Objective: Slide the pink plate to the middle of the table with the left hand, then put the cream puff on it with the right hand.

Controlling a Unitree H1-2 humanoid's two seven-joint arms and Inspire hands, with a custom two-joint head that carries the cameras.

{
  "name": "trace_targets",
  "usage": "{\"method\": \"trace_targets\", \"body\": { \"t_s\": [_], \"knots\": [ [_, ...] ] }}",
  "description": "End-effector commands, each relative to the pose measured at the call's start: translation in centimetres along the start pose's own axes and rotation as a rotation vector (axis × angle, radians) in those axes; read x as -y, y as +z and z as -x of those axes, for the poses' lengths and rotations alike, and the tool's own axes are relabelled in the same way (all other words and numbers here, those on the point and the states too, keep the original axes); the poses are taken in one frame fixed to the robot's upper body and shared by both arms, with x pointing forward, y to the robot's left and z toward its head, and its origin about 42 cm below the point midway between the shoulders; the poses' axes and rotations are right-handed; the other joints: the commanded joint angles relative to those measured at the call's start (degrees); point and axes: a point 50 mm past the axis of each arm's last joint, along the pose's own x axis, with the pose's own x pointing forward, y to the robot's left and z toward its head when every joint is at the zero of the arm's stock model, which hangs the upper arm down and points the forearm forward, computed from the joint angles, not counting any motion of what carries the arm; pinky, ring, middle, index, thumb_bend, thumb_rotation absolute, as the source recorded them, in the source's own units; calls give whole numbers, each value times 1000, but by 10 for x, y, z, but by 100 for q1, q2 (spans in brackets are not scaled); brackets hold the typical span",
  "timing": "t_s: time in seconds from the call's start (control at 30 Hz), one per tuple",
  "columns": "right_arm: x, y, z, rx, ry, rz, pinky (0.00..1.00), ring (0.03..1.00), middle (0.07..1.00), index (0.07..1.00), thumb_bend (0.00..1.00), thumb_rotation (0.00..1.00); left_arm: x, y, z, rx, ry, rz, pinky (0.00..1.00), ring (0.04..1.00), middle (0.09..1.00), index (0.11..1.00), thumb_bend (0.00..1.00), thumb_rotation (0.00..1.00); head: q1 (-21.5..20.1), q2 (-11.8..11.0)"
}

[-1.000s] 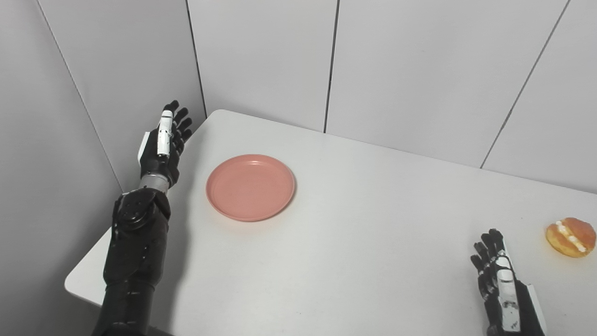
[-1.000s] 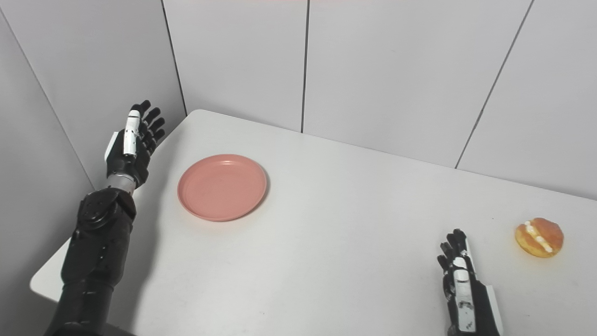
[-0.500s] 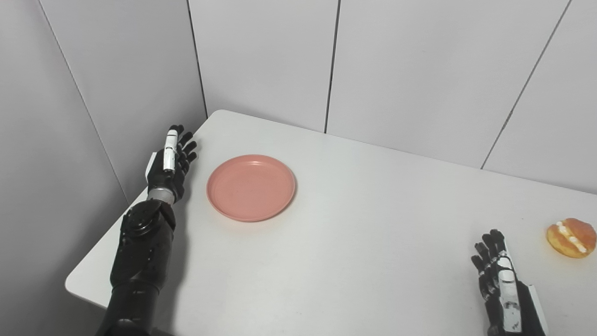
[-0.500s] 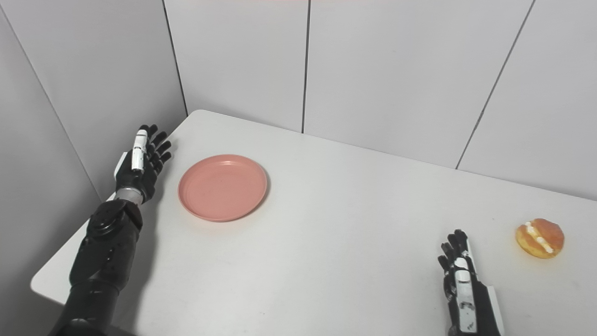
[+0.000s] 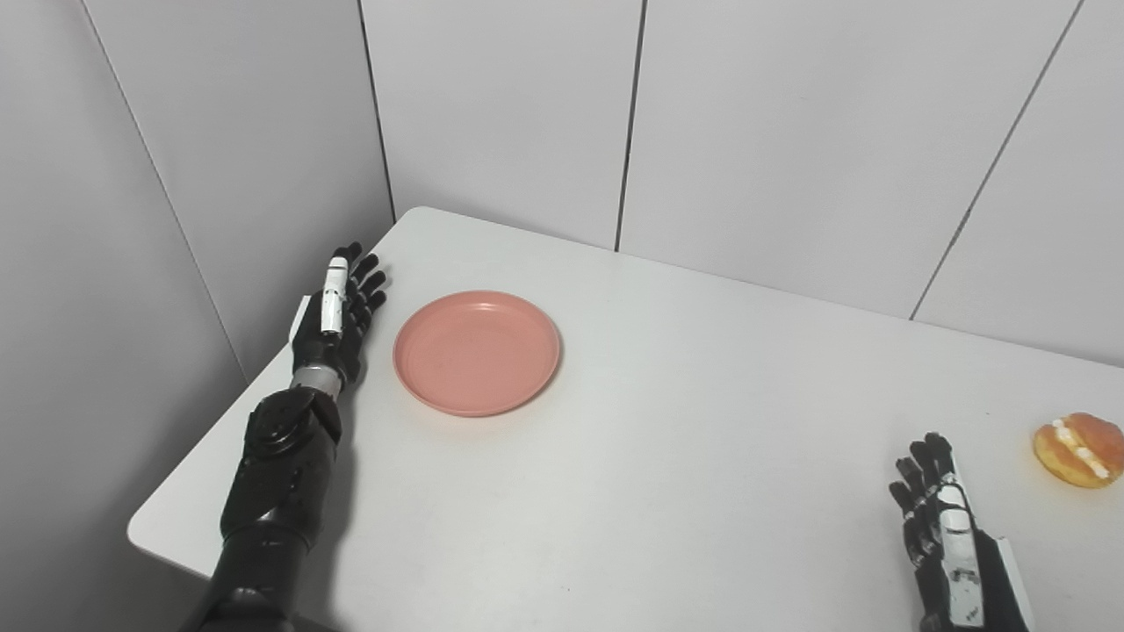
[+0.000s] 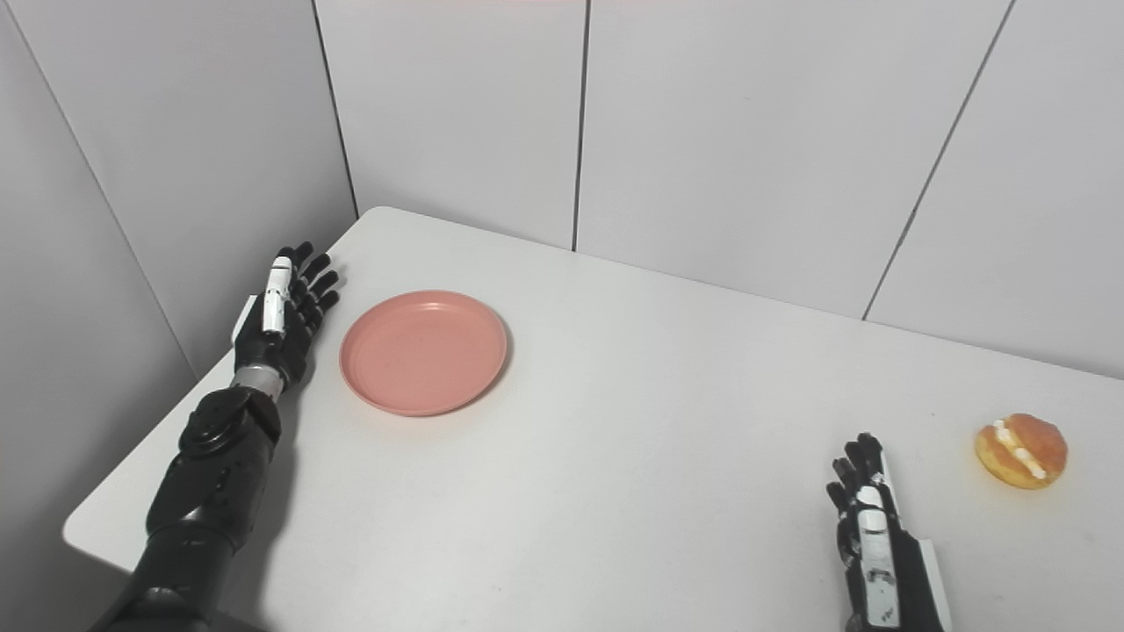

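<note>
A round pink plate (image 5: 477, 352) lies empty on the left part of the white table (image 5: 702, 456). My left hand (image 5: 338, 316) is open, fingers straight and apart, low over the table just left of the plate, a small gap between them. A golden cream puff (image 5: 1077, 449) with white filling lies near the table's right edge. My right hand (image 5: 944, 535) is open and empty at the bottom right, left of and nearer than the puff. The same layout shows in the right eye view: plate (image 6: 424, 351), puff (image 6: 1021, 450).
Grey wall panels (image 5: 746, 132) close off the table's far side and its left side, close behind my left hand. The table's rounded front left corner (image 5: 140, 535) is near my left forearm.
My left hand has come down from beside the wall and moved right toward the plate's left rim. The plate, the puff and my right hand have stayed put. The camera shifted slightly.
</note>
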Motion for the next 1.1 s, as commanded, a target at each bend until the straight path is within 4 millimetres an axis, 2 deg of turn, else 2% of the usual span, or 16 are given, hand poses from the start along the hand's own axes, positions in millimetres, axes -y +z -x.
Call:
{"method": "trace_targets", "body": {
  "t_s": [0.0, 0.23, 0.43, 0.67, 1.07],
  "knots": [
    [0, -23, 20, -55, -17, -20, 1000, 1000, 1000, 1000, 386, 948, 13, 2, -3, 4, -14, 12, 961, 930, 913, 895, 389, 1000, -3, -1],
    [0, -23, 18, -52, -24, -14, 1000, 1000, 1000, 1000, 403, 948, 26, -6, 4, -13, -40, 13, 927, 898, 883, 884, 390, 1000, -43, 12],
    [-1, -23, 17, -53, -18, -24, 1000, 1000, 1000, 1000, 406, 930, 47, -11, 18, -43, -119, 22, 956, 939, 932, 921, 398, 1000, -82, 43],
    [-2, -22, 18, -53, -9, -21, 1000, 1000, 1000, 1000, 397, 931, 65, -19, 29, -74, -157, 20, 958, 927, 918, 912, 366, 1000, -126, 73],
    [-4, -22, 17, -50, -9, -19, 1000, 1000, 1000, 1000, 397, 930, 95, -40, 41, -122, -243, 22, 952, 924, 918, 907, 378, 1000, -215, 124]
  ]
}}
